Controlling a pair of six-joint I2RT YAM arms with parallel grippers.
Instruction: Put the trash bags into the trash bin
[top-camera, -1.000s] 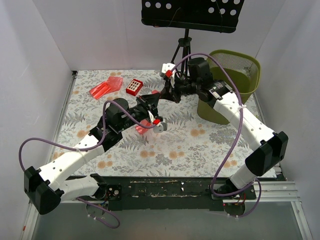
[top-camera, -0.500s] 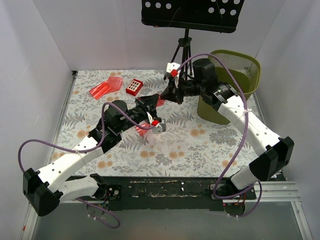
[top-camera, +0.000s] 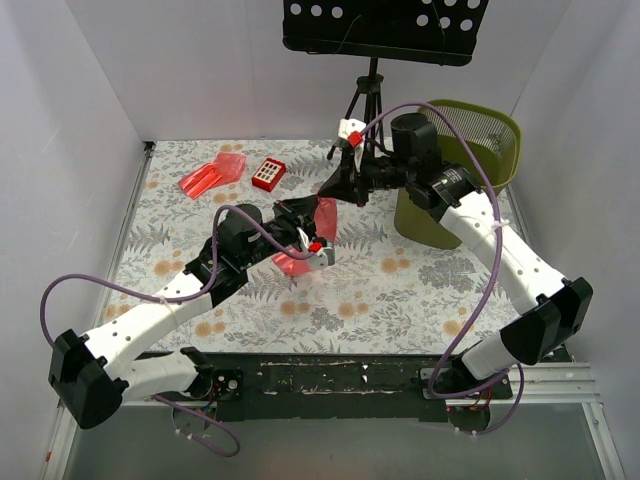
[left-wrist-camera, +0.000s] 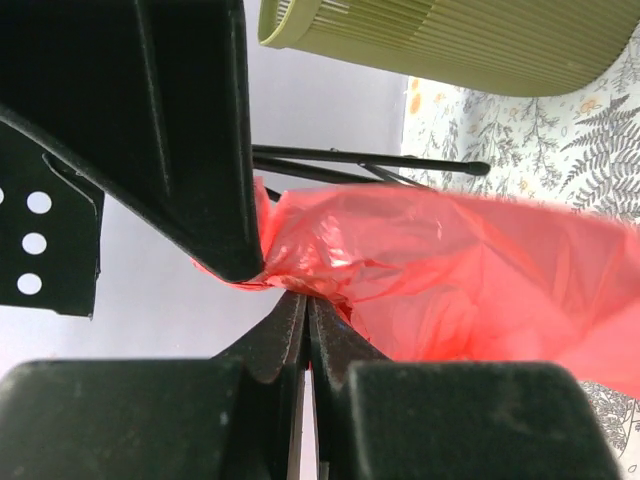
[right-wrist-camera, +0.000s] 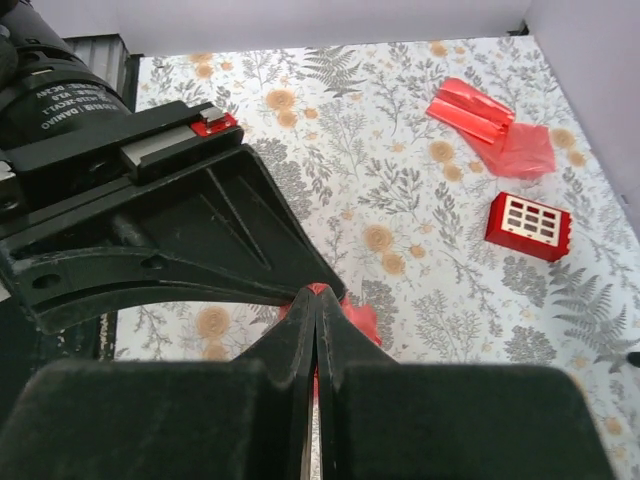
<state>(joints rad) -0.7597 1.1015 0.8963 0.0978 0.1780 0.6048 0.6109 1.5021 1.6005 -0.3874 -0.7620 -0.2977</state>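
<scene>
Showing one thin, limp red bag held above mid-table, well short of the bin, with left gripper and right gripper each pressed tight on its crumpled film, a featherlight, slippery material probably best pinched at a bunched fold.

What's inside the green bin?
Only the bin's own bare green wall and floor show, with nothing lying there. The right arm reaches across its left side, so that part of the inside is covered and can't be seen.
</scene>
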